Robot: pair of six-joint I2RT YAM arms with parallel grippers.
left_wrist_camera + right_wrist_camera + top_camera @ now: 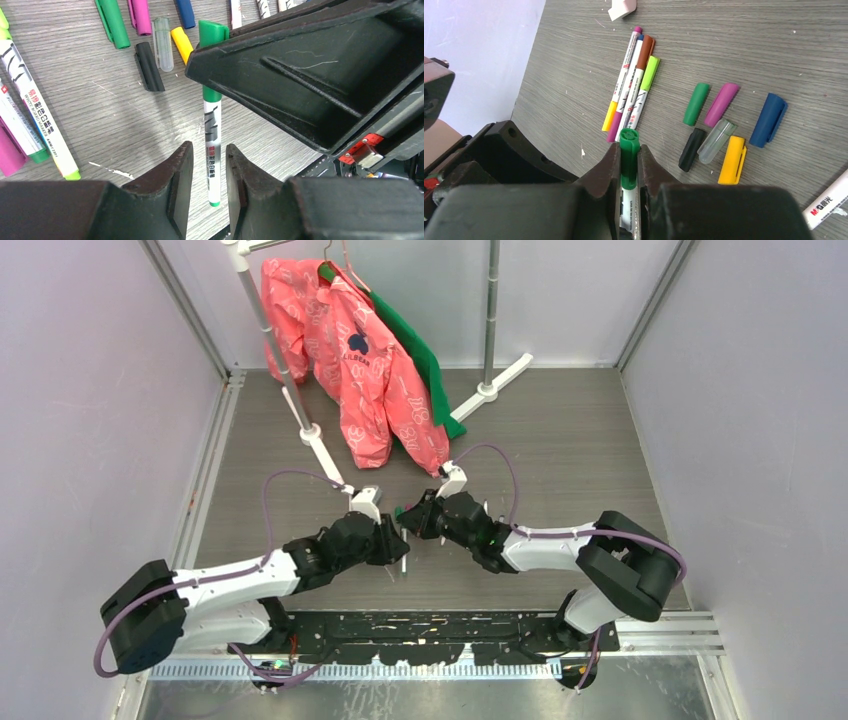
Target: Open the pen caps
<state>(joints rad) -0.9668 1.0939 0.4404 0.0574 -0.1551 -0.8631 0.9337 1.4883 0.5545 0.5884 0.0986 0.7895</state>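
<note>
My right gripper is shut on the green cap of a white marker pen and holds it above the table. In the left wrist view the green cap sticks out of the right gripper, and the pen barrel runs down between my left gripper's fingers. Those fingers are open, with a gap on each side of the barrel. In the top view both grippers meet at the table's middle. Loose caps lie on the table: green, purple, blue, yellow, black, clear.
A bundle of capped pens lies beyond the held pen, also seen in the left wrist view. Another white pen lies at the right. A pink jacket hangs on a rack at the back.
</note>
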